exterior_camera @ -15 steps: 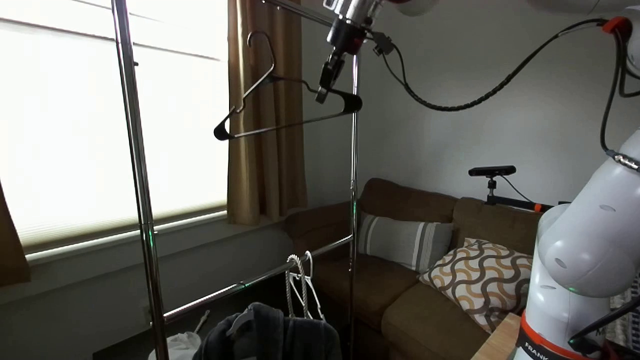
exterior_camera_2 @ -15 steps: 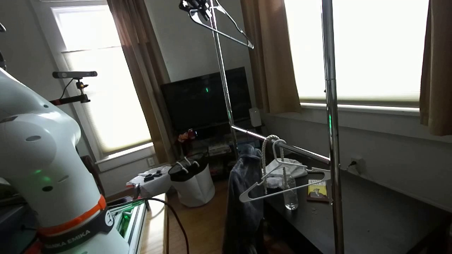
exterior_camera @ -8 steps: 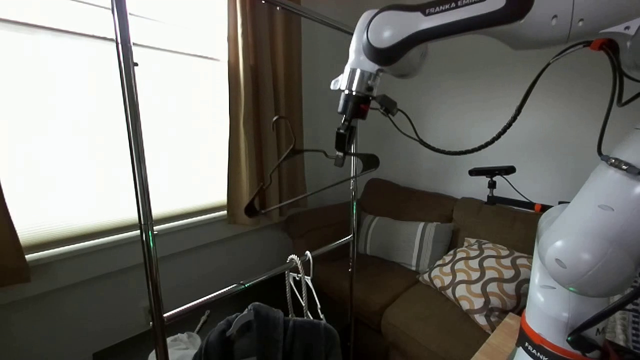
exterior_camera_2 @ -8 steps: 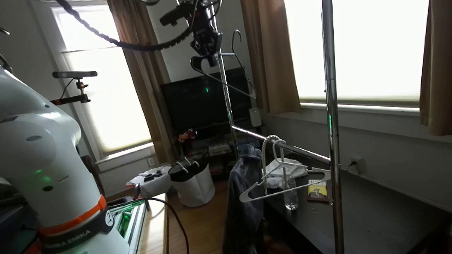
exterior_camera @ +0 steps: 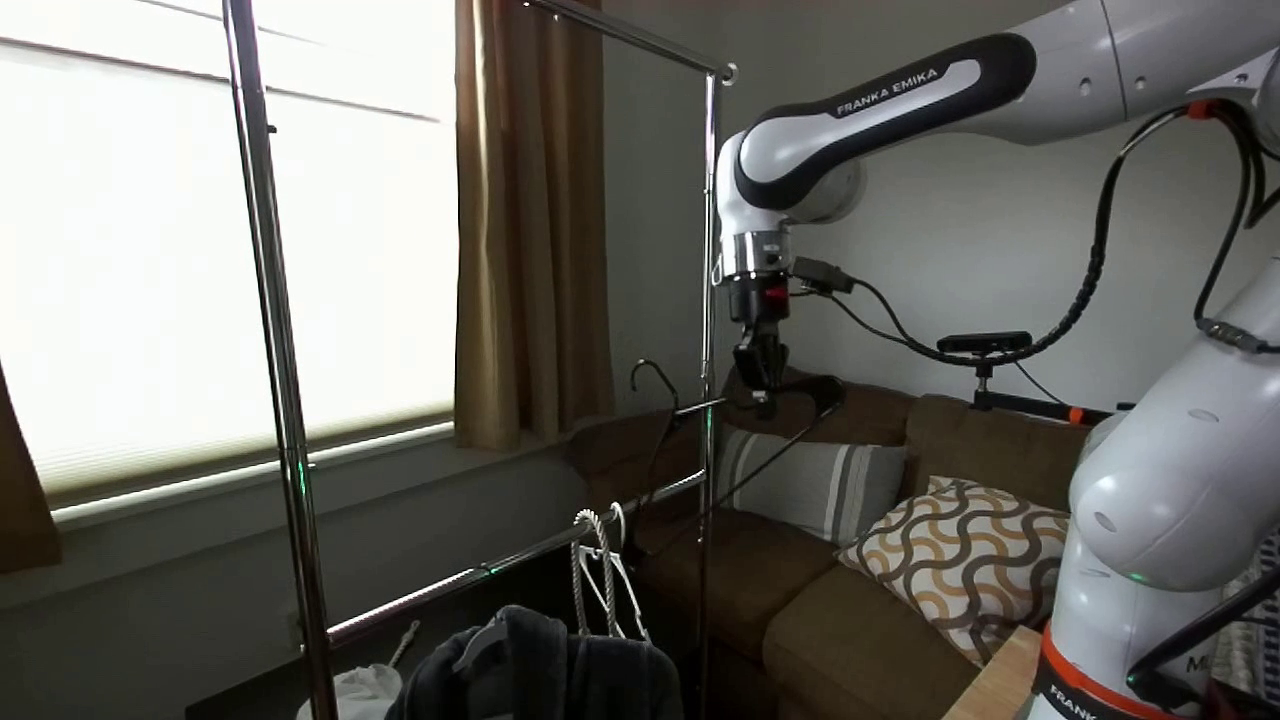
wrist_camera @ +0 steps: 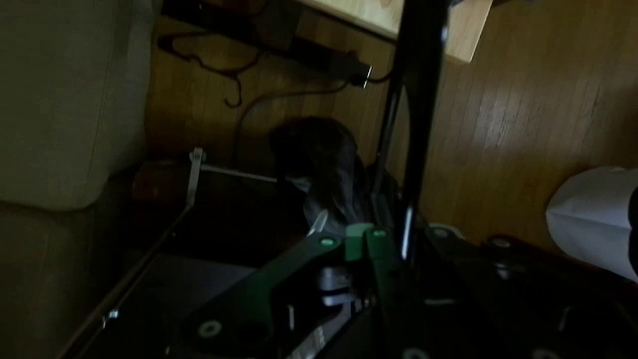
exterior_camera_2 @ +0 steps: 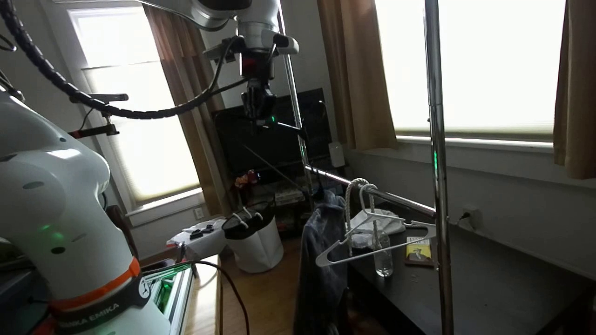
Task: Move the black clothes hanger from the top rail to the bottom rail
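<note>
My gripper [exterior_camera: 763, 397] is shut on one shoulder of the black clothes hanger [exterior_camera: 824, 389]. The hanger is tilted, with its hook [exterior_camera: 652, 368] level with the gripper and its far corner hanging low. In an exterior view that low corner overlaps the bottom rail [exterior_camera: 530, 552]; I cannot tell whether they touch. The top rail [exterior_camera: 640, 38] is well above. In an exterior view the gripper [exterior_camera_2: 259, 122] and hanger [exterior_camera_2: 289, 126] are above the bottom rail [exterior_camera_2: 396, 199]. In the wrist view the hanger's arm [wrist_camera: 421, 75] rises from between the fingers.
A white hanger [exterior_camera_2: 363, 257] and a rope loop [exterior_camera_2: 348, 204] hang on the bottom rail beside dark clothing [exterior_camera_2: 321, 251]. Chrome poles [exterior_camera: 708, 300] bound the rack. A sofa [exterior_camera: 790, 590] stands behind. Another dark hanger [wrist_camera: 219, 71] lies on the floor.
My gripper has come down from near the top rail with the hanger in it. In an exterior view it also moved right. The hanger now tilts more, its far corner lower.
</note>
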{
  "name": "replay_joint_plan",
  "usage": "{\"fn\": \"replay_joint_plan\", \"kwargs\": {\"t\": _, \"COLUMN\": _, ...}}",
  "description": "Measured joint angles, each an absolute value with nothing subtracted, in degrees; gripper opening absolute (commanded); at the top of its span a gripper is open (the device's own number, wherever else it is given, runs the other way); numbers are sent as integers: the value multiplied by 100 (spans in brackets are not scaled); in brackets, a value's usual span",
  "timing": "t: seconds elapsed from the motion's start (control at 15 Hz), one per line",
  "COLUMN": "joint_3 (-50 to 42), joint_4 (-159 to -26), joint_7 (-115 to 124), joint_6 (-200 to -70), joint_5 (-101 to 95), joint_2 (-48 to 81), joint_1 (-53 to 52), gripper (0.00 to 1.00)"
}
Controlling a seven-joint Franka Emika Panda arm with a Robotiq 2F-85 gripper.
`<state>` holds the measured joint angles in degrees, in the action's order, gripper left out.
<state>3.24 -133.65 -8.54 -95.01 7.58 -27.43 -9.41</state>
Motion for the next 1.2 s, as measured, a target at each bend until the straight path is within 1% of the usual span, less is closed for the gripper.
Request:
{"fn": "replay_joint_plan", "kwargs": {"t": 0.33, "joint_3": 328, "joint_4": -13383, "joint_7": -174, "joint_6": -7948, "joint_5": 888, "joint_2": -2787, "joint_1": -800, "gripper": 2}}
{"fn": "replay_joint_plan", "kwargs": {"t": 0.4, "joint_3": 330, "joint_4": -13388, "joint_7": 15, "joint_6": -7724, "joint_5": 888, "joint_2": -2788, "joint_1": -741, "gripper": 8}}
{"fn": "replay_joint_plan", "kwargs": {"t": 0.47, "joint_3": 330, "joint_4": -13389, "joint_7": 205, "joint_6": -7528, "joint_5": 890, "joint_2": -2788, "joint_1": -670, "gripper": 8}}
{"fn": "replay_joint_plan", "kwargs": {"t": 1.0, "joint_3": 335, "joint_4": -13389, "joint_7": 438, "joint_6": -7372, "joint_5": 901, "joint_2": -2786, "joint_1": -546, "gripper": 8}}
{"fn": "replay_joint_plan", "kwargs": {"t": 1.07, "joint_3": 335, "joint_4": -13389, "joint_7": 439, "joint_6": -7371, "joint_5": 901, "joint_2": -2786, "joint_1": -546, "gripper": 2}}
{"fn": "replay_joint_plan", "kwargs": {"t": 1.2, "joint_3": 331, "joint_4": -13401, "joint_7": 440, "joint_6": -7372, "joint_5": 883, "joint_2": -2775, "joint_1": -519, "gripper": 2}}
